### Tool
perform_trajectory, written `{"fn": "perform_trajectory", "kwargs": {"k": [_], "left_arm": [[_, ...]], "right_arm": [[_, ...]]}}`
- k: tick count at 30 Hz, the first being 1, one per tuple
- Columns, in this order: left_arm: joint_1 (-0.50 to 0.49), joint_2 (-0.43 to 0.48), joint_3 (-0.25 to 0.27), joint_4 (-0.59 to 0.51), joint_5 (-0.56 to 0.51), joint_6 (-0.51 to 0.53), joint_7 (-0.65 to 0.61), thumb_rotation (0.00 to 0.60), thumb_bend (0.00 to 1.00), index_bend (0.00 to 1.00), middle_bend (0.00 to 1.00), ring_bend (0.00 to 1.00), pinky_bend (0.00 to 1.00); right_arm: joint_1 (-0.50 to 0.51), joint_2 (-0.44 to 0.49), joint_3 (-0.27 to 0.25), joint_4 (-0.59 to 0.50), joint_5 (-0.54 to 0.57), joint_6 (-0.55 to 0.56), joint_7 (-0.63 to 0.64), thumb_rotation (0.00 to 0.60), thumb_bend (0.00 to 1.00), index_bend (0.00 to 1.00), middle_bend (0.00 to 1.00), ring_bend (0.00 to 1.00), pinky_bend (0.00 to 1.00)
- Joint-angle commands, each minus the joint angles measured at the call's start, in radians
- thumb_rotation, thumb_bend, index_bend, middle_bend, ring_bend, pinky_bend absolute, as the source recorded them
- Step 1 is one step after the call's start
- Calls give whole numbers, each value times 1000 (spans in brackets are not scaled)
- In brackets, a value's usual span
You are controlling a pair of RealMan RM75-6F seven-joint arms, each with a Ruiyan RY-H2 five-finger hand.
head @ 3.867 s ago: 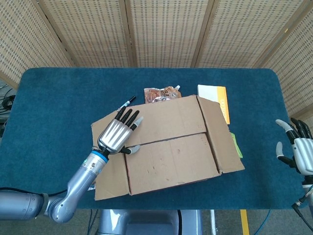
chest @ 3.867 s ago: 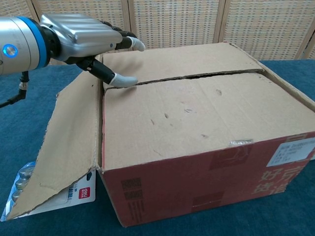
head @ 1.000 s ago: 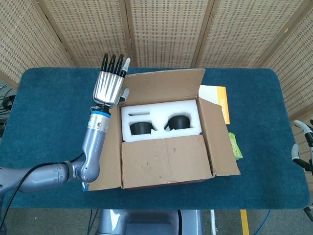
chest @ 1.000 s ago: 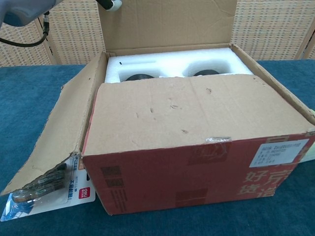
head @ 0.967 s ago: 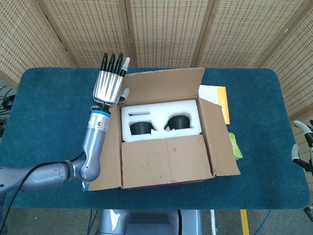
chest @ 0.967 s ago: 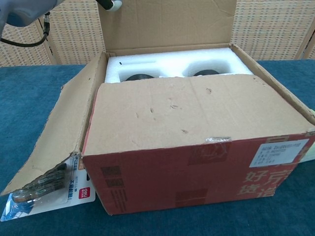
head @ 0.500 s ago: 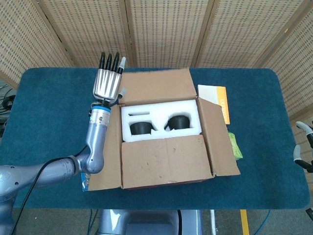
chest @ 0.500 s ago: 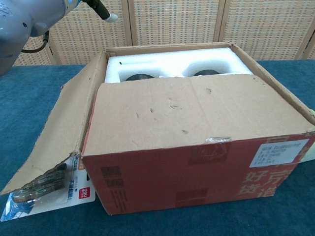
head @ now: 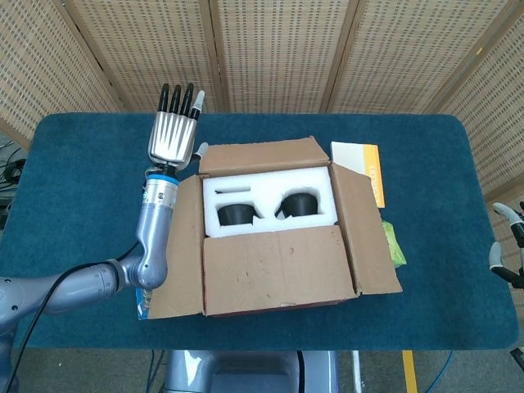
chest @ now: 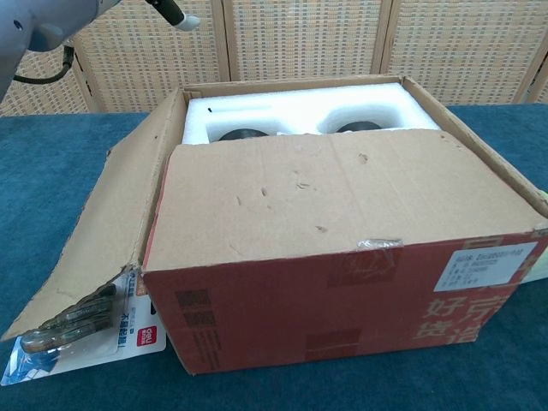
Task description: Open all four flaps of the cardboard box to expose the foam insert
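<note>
Cardboard box, near flap closed

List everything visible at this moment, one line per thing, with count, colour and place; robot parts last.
cardboard box: one, brown with red sides, table centre; far flap folded back, side flaps out, near flap still over the front half.
foam insert: one, white, inside the box, rear half exposed.
black round items: two, black, seated in the foam wells.
booklet: one, white and orange, right of the box's far corner.
green item: one, green, partly hidden under the right flap.
blister pack: one, blue-and-white card, under the left flap.
table: one, blue covering.
left hand: one, silver with black fingers, spread, beside the box's far-left corner, holding nothing.
right hand: one, only partly in frame at the right edge.
</note>
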Motion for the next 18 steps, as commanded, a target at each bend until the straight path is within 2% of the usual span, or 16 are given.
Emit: {"fn": "perform_trajectory", "kwargs": {"k": [1,4,6,8,14,18], "left_arm": [[15,23,-9,-37,-12,-18,-30,320,341,0,0,0,0],[38,69,-16,-101,-20,-55,-77,322,450,0,0,0,0],[53,99,-21,-144,-16,-79,-116,321,589,0,0,0,0],[72,128,-30,-188,-9,-107,-176,322,663,0,0,0,0],[132,222,-59,-330,-8,-225,-372,321,679,0,0,0,4],[173,259,-52,-384,71,-266,-490,321,680,0,0,0,39]], "right_arm": [[3,0,1,-2,1,-3,-3,600,672,124,207,0,0],[8,-2,3,-4,1,-8,-10,600,672,124,207,0,0],[10,-4,3,-6,1,-11,-13,600,672,124,207,0,0],[11,-6,4,-6,2,-12,-15,600,672,124,207,0,0],[15,-14,3,-7,1,-16,-19,600,672,124,207,0,0],[13,-14,2,-9,-3,-12,-21,600,672,124,207,0,0]]}}
